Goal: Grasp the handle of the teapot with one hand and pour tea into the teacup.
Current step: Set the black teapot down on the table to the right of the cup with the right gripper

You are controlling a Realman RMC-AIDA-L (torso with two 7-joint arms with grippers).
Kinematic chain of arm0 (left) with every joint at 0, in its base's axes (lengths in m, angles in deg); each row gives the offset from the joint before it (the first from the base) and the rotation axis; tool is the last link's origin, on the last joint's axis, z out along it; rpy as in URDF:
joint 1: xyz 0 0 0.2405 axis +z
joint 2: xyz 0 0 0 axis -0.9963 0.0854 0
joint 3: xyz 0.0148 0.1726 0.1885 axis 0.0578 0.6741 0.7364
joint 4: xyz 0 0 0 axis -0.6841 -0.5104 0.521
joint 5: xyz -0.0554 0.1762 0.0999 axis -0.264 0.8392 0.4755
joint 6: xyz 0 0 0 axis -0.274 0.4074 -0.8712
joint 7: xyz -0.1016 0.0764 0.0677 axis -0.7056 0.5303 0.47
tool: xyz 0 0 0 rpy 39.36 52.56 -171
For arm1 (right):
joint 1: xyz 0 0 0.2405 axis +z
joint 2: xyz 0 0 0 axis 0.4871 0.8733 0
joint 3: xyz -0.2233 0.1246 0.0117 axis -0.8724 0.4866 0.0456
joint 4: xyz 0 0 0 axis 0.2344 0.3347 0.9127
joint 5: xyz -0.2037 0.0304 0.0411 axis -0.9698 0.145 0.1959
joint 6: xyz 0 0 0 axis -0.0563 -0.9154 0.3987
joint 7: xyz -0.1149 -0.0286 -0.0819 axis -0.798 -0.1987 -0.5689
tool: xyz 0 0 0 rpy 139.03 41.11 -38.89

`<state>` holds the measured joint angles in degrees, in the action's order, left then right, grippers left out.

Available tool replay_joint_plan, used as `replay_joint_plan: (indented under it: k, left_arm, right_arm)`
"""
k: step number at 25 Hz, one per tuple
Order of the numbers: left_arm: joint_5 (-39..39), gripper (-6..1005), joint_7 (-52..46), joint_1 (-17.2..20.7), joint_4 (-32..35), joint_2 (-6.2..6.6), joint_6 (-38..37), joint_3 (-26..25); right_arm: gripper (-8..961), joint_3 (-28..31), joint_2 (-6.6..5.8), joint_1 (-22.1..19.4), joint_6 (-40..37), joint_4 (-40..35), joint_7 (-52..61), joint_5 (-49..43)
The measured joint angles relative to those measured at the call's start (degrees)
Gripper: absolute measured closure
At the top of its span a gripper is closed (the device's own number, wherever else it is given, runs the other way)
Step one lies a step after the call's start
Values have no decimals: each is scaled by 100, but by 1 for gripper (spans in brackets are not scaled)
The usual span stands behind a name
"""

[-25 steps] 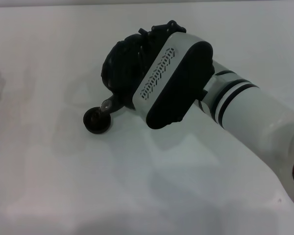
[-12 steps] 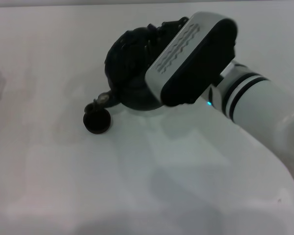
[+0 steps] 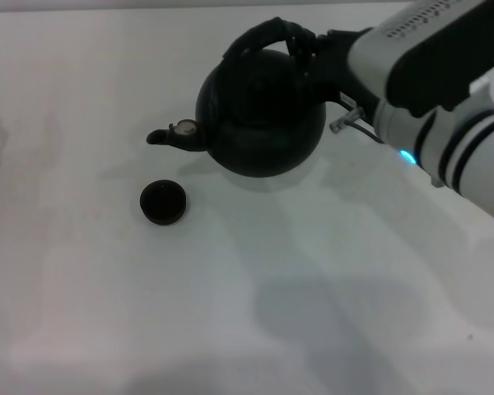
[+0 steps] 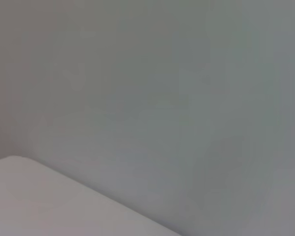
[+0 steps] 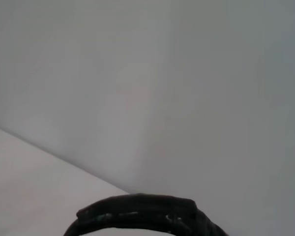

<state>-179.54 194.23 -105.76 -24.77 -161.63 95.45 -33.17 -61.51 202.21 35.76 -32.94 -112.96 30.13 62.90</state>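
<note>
Upright teapot (image 3: 259, 111) beside teacup (image 3: 163, 202)

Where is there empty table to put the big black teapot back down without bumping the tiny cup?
Bare white table spreads nearer the robot than the teacup, and out to the robot's left. It is crowded where the teapot hangs, its spout just beyond the cup, with the right gripper at the handle.

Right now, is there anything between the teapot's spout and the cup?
Nothing visible. The teapot, held by its handle in the right gripper, has only bare table between its spout and the cup.
</note>
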Motion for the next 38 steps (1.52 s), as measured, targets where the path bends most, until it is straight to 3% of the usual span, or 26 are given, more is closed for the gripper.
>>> replay_joint_plan:
  k: [7,12,26,38]
  left_arm:
    - [-83,124,0,-39,15,11,0,-5]
    - [-316,124,0,-39,15,9,0,-5]
    - [-335,124,0,-36,16,14,34,-5]
    - [-363,124,0,-35,55,15,41,-5]
  right_arm:
    - [843,98,-79,-430,-199,48,-9,383]
    - [843,263,-29,-730,-275,220,0,423]
    - [845,628,-22,-854,-703,719,24,943]
    - [695,661,-12,-930,-757,680,-11,968]
